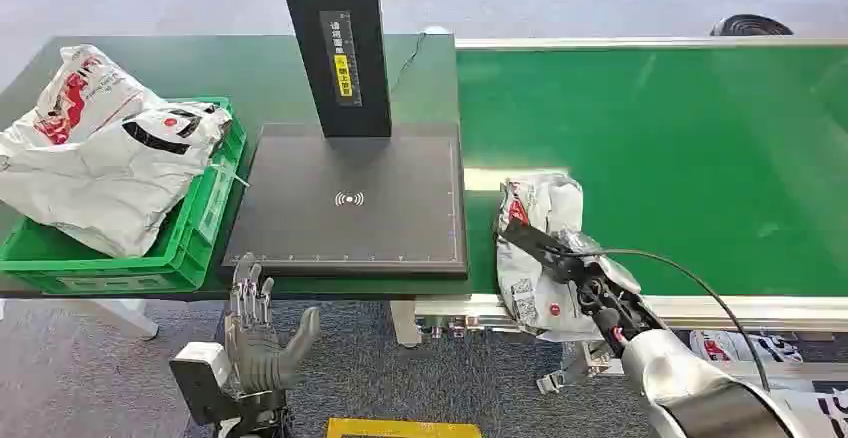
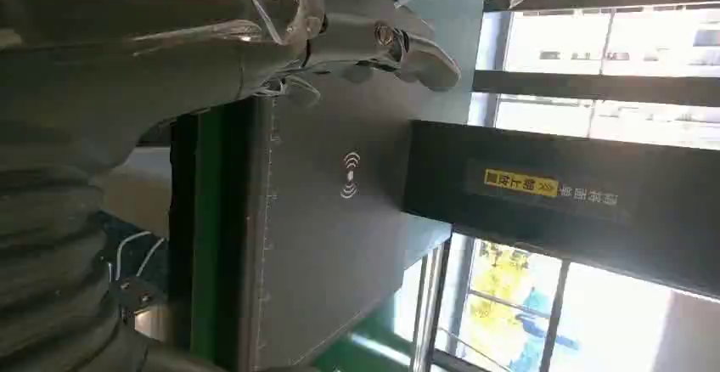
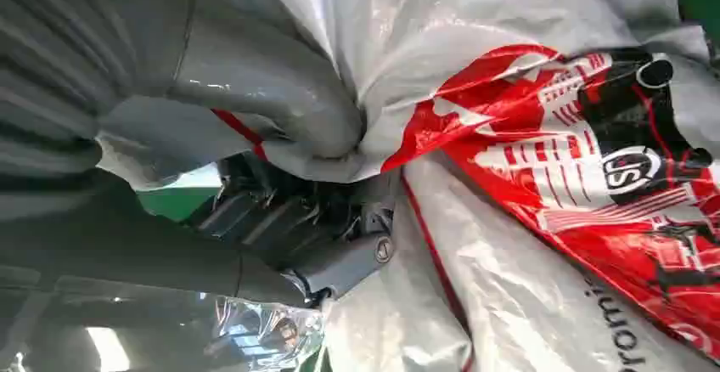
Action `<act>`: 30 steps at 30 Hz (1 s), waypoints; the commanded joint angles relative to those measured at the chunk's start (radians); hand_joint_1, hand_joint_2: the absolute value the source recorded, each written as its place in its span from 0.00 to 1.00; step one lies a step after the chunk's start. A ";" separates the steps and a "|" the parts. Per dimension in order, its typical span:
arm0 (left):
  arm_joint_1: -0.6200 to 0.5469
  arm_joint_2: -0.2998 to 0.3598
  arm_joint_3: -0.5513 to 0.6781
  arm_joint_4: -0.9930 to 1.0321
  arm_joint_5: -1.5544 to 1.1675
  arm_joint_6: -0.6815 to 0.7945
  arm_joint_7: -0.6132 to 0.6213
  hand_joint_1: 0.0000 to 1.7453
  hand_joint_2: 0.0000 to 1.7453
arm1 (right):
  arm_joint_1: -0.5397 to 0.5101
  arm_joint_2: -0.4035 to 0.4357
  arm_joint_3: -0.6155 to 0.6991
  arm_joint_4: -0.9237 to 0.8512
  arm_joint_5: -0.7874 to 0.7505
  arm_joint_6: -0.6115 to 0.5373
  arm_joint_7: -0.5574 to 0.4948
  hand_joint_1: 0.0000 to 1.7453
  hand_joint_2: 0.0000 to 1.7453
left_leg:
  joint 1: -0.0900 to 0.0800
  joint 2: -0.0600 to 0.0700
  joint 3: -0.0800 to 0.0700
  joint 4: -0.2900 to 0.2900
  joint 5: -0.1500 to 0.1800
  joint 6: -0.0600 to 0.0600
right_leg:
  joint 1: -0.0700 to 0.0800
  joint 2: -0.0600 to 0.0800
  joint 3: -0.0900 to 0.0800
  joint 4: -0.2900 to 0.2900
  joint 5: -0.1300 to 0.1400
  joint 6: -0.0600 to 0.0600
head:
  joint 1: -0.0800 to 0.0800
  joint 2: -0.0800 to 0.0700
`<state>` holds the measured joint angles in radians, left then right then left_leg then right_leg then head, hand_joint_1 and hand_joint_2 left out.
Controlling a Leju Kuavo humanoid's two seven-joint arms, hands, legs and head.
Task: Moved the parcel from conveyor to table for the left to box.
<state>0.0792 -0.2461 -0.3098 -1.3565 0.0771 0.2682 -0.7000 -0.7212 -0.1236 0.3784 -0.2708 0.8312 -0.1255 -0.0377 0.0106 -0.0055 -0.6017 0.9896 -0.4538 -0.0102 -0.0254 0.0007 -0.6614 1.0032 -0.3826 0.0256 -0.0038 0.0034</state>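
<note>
Parcel [image 1: 536, 258] gripped by right hand [image 1: 585, 283] beside scanner pad [image 1: 350, 203].

The scanner pad [image 1: 350, 203] lay on the table [image 1: 150, 68], with its post [image 1: 335, 43] rising from the pad's far edge. Left of the pad sat the crate [image 1: 190, 238], holding bags [image 1: 105, 153] piled above its rim. Right of the table ran the conveyor [image 1: 680, 158]. The parcel [image 1: 535, 258] lay at the conveyor's near left corner (partly over the near rail), just right of the pad, with the right hand [image 1: 575, 268] gripping it from the near side. The left hand [image 1: 258, 343] hung below the table's near edge, before the pad's left corner.
</note>
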 commanded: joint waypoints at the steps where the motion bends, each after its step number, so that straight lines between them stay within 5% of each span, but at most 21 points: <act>1: 0.015 0.005 0.006 0.009 -0.006 0.002 0.002 0.00 1.00 | -0.074 0.048 -0.150 0.003 -0.090 -0.076 -0.171 1.00 1.00 | -0.001 0.004 0.000 0.000 0.000 0.000 | -0.001 0.003 -0.001 0.001 0.000 -0.002 | 0.000 0.000; 18: -0.027 0.008 -0.015 0.053 -0.007 0.000 0.002 0.00 1.00 | -0.256 0.093 -0.260 -0.144 -0.204 -0.032 -0.447 1.00 1.00 | -0.001 0.004 -0.001 0.001 0.001 0.001 | -0.001 0.003 -0.003 0.001 0.001 -0.002 | 0.000 0.000; 30: -0.049 0.004 -0.011 0.065 0.001 -0.007 0.002 0.00 1.00 | -0.239 0.150 -0.125 -0.259 -0.230 0.029 -0.495 1.00 1.00 | -0.001 0.003 0.001 0.000 0.001 0.000 | 0.000 0.002 -0.001 0.000 0.001 -0.003 | 0.000 0.000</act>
<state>0.0534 -0.2537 -0.3117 -1.3455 0.0702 0.2663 -0.7000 -0.9398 -0.0146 0.1579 -0.4920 0.5993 -0.1137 -0.5295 0.0104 -0.0054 -0.6026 0.9897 -0.4522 -0.0099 -0.0255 0.0006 -0.6624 1.0034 -0.3823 0.0256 -0.0038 0.0034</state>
